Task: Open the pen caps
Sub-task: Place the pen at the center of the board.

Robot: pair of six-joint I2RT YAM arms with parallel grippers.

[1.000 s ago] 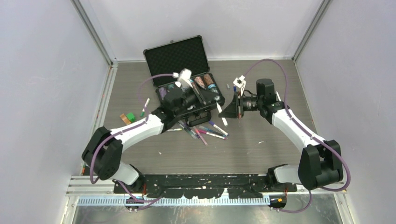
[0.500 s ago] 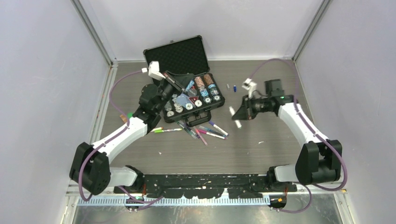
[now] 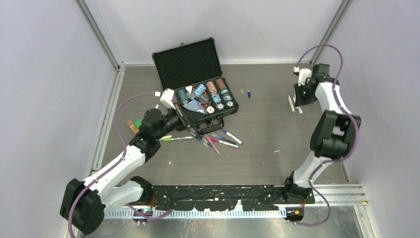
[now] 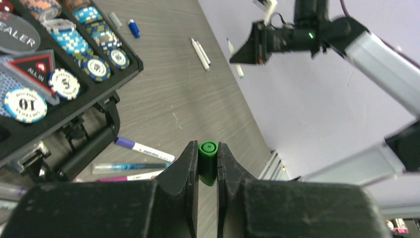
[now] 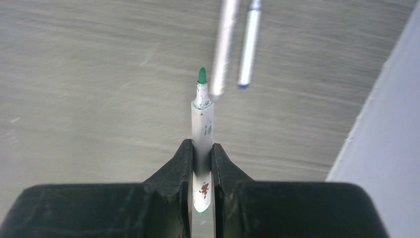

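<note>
1. My left claw (image 4: 207, 148): jaws narrow, pinching a green cap (image 4: 208, 168). The cap sits end-on between the pads and is apart from any pen.
2. The left claw hangs over the table (image 3: 267, 134), just off the front-left corner of the black case (image 3: 188, 62). The case lid is up.
3. My right claw (image 5: 201, 146): jaws narrow, clamped on the uncapped green pen (image 5: 202, 116). It has a white barrel, and its bare green tip pokes out past my fingers.
4. The right claw is well to the right of the case, close to the right wall and far from the left claw.
5. Ahead of the right claw, two bare pens (image 5: 247, 49) lie side by side on the table, also well right of the case. They are blurred; one shows a blue tip.
6. The pen pile (image 3: 218, 139) is just in front of the case, on its handle side. One of them, the purple-capped pen (image 4: 143, 148), has its cap on.
7. Two loose caps, the blue cap (image 3: 249, 94) and the grey cap (image 3: 241, 91), are on the table just right of the case.
8. The case tray holds poker chips (image 4: 64, 84).
</note>
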